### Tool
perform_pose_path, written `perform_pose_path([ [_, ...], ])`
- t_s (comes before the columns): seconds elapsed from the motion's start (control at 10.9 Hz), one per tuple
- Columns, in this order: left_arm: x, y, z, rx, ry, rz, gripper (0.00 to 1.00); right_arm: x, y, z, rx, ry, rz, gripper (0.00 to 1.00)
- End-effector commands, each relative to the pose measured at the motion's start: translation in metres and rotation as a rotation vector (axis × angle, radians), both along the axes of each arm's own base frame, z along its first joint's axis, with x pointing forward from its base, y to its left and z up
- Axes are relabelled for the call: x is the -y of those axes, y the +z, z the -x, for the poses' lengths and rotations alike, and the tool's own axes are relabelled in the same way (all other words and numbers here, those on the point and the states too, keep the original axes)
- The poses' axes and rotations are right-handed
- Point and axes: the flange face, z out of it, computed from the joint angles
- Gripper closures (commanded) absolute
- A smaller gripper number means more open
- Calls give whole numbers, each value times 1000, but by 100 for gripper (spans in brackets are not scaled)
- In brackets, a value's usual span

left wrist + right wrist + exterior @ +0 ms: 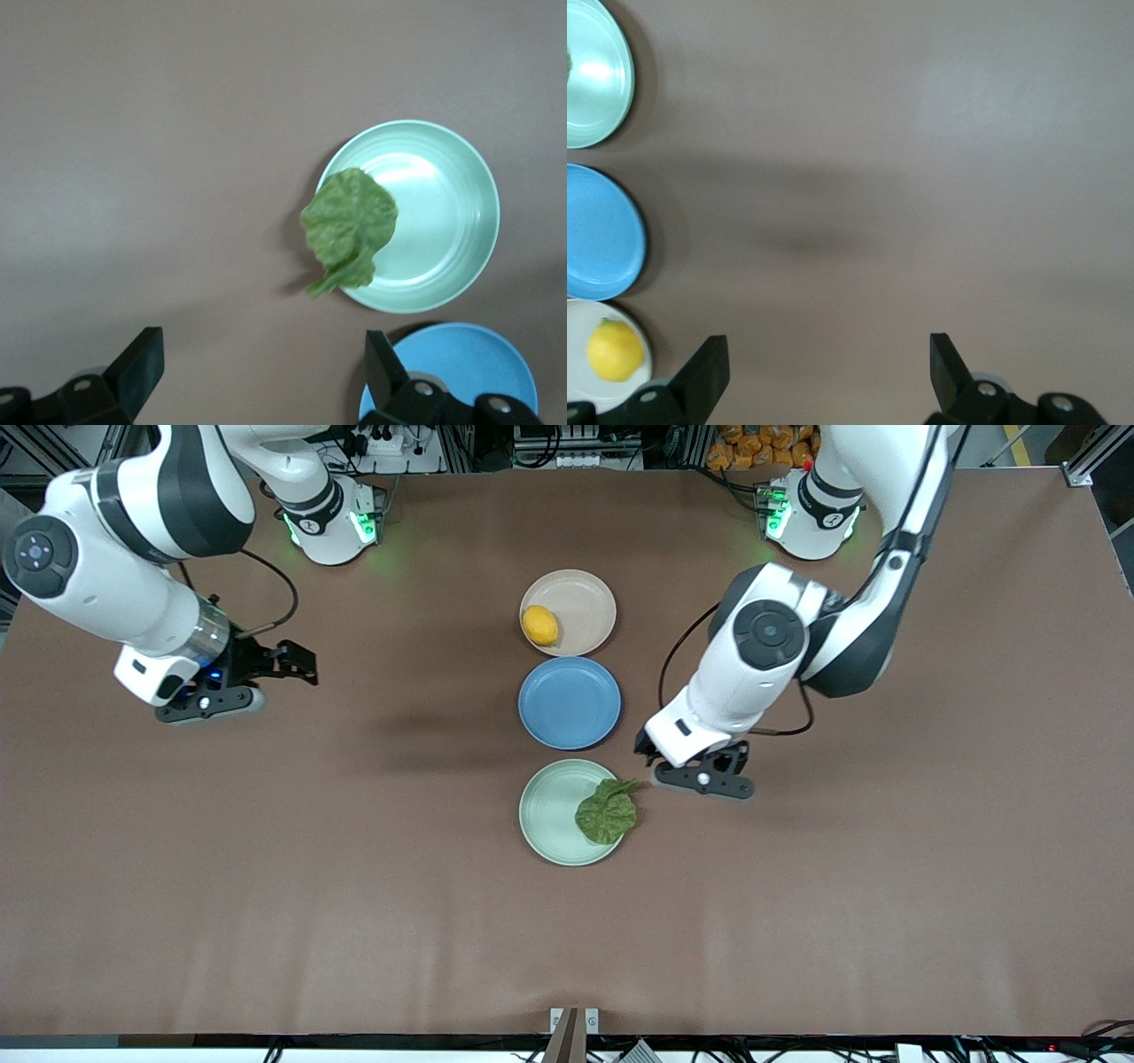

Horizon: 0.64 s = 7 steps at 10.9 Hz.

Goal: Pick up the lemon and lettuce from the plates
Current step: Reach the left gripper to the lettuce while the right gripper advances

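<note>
The lemon (539, 625) lies on the beige-pink plate (580, 598), the plate farthest from the front camera. The lettuce (608, 811) lies on the mint green plate (549, 815), the nearest one, with its stem over the rim toward the left arm's end. My left gripper (656, 757) hovers open and empty over the table beside that rim. In the left wrist view the lettuce (348, 227) and mint plate (443, 217) lie ahead of the open gripper (263, 372). My right gripper (306, 666) hangs open and empty over bare table toward the right arm's end. The right wrist view shows the lemon (614, 351) beside that gripper (828, 376).
A blue plate (569, 702) with nothing on it sits between the two task plates, and it also shows in the left wrist view (461, 363) and the right wrist view (598, 232). The brown table (797, 912) spreads wide around the row of plates.
</note>
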Motion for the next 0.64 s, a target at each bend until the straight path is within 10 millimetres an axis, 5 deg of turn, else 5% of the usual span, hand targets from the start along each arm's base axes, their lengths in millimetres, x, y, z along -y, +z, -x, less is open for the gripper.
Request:
perform_pose_path([
  [0.0,21,-31,-12,38,18,48,0,-27,-28,22,-19,-47,-36,0],
  [0.55,63,-79,-18,75,13,81,0,-113,-56,64,-106,40,-111,0],
])
